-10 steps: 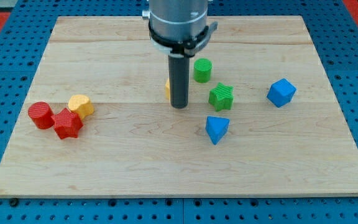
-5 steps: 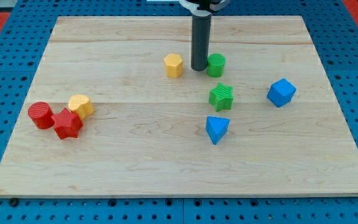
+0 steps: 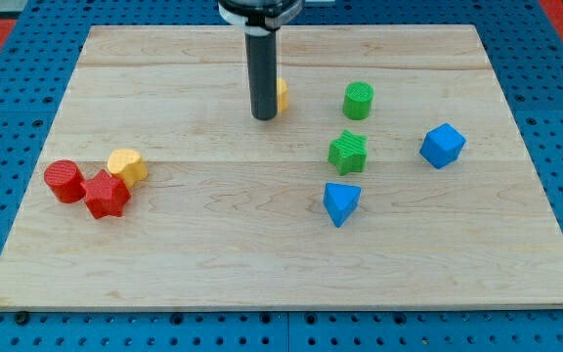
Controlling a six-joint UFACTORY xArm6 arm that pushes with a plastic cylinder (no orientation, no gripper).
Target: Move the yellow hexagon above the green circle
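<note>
Just right of my tip (image 3: 263, 116), touching the rod and mostly hidden behind it, sits the yellow hexagon (image 3: 281, 95). No jaws to open or close (only a bare rod) — nothing gripped. Farther right, well apart: the green circle (image 3: 359, 100). Best to push rightward and slightly toward the view's top — slowly, keeping contact centred, stopping above the circle without touching it.

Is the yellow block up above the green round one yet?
Not yet. The yellow hexagon block sits to the view's left of the green circle block, level with it. In hand: my tip stands right at the hexagon's left side, partly hiding it. Left: push it rightward and toward the view's top, above the circle.
</note>
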